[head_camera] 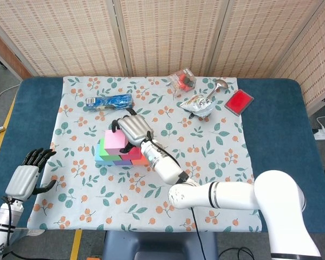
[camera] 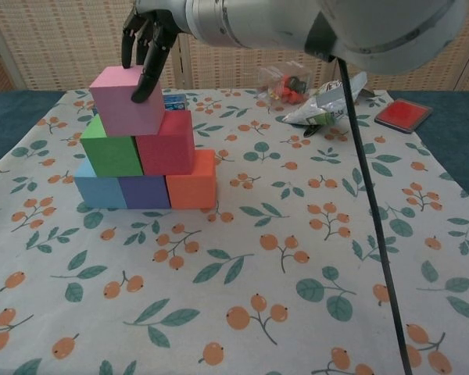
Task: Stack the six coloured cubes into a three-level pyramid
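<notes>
Right robot hand (camera: 147, 47) at the apex of the pyramid, a little left of the worktop's middle. My fingers are closed on the pink cube (camera: 126, 99), dark fingertips lying on its top face and right upper edge; the thumb side is hidden, so I cannot tell how firm the pinch is. The pink cube sits on the green cube (camera: 111, 146) and the dark red cube (camera: 166, 142), shifted toward the green side and turned slightly out of line with them. Bottom row: blue cube (camera: 99, 186), purple cube (camera: 144, 190), orange cube (camera: 192, 180), side by side and touching.

Left robot hand (head_camera: 26, 176) holds nothing, fingers apart, beside the worktop's left edge and well apart from the stack.

Risks as I judge them: if I open the fingers unevenly, the one that lets go last may drag the pink cube further off centre. If I pull the robot hand back sideways rather than straight up, a fingertip may catch the top cube and tip it off toward the left edge, possibly taking the green cube along. Pressing down on the offset cube could spread the middle pair.
</notes>
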`<action>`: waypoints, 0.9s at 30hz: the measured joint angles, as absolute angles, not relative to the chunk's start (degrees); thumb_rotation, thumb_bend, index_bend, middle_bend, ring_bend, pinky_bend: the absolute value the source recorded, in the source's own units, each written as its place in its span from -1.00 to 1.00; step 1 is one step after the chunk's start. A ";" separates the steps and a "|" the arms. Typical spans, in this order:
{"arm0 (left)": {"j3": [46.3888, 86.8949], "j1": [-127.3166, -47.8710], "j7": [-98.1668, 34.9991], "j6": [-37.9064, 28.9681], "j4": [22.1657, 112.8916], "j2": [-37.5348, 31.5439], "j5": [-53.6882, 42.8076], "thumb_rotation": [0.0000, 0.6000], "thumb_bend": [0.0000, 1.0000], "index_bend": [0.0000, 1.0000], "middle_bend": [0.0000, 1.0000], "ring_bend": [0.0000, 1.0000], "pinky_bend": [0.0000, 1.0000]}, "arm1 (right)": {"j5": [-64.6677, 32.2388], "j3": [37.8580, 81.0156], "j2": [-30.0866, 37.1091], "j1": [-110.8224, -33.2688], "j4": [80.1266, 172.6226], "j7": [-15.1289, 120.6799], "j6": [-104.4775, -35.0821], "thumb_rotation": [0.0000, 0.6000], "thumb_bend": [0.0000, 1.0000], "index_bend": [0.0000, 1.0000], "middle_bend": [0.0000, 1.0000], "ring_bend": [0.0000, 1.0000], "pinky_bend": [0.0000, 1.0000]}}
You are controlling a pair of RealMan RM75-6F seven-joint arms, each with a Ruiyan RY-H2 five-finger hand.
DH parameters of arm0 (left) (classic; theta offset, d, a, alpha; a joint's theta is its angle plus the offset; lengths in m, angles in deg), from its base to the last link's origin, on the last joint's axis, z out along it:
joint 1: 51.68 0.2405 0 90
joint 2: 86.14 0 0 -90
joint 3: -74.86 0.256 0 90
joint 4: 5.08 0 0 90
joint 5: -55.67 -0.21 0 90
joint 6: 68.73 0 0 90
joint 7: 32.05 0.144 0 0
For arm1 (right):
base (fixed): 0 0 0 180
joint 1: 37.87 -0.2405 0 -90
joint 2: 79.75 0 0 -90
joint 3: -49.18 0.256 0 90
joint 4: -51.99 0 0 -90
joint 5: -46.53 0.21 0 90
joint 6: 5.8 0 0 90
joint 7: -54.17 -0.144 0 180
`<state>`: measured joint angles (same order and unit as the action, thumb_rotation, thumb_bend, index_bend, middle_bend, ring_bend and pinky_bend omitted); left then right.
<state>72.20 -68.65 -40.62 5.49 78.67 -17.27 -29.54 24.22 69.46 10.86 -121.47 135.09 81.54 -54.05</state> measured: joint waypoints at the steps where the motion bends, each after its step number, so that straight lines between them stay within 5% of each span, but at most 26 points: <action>1: 72.20 -68.65 -40.61 5.50 78.66 -17.27 -29.54 1.00 -0.42 -0.75 -0.82 -1.00 -0.88 | 24.22 69.49 10.86 -121.45 135.10 81.54 -54.01 1.00 -0.87 -0.13 -0.14 -0.43 -1.00; 13: 72.17 -68.68 -40.39 5.62 78.73 -17.26 -29.71 1.00 -0.42 -0.75 -0.82 -1.00 -0.88 | 24.49 69.53 9.90 -121.20 136.25 81.69 -53.24 1.00 -0.87 -0.76 -0.31 -0.75 -1.00; 27: 72.09 -68.91 -39.92 5.57 78.98 -17.35 -29.89 1.00 -0.42 -0.75 -0.82 -1.00 -0.88 | 24.08 69.24 9.28 -120.77 137.07 81.32 -53.07 1.00 -0.87 -1.00 -0.51 -0.88 -1.00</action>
